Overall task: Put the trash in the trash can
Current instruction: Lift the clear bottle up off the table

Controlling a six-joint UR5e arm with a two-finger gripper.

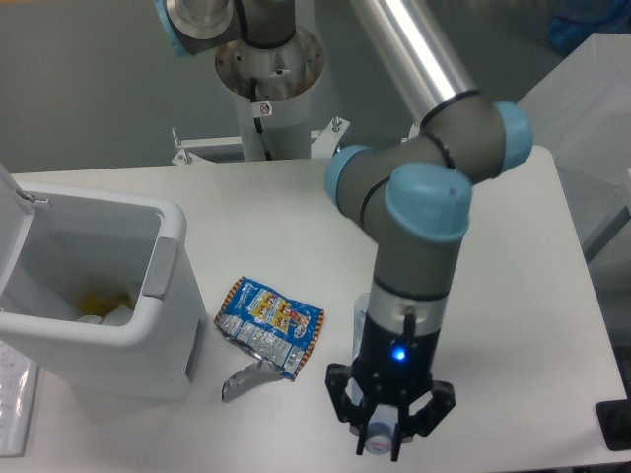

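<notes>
The trash can (158, 296) is a white bin at the left with its lid up; pale and yellow bits lie inside. The crumpled blue foil snack bag (268, 320) lies on the table just right of it, with a silver strip at its lower edge. My gripper (389, 439) points down near the front edge, right of the bag. A clear bit of the crushed bottle (361, 313) shows beside my wrist, and a pale round end shows between the fingers. My arm hides the rest of the bottle. Whether the fingers grip it is unclear.
The white table (513, 296) has its front edge just below the gripper. The robot's base column (266, 89) stands at the back. A grey box (582, 128) sits off the right side.
</notes>
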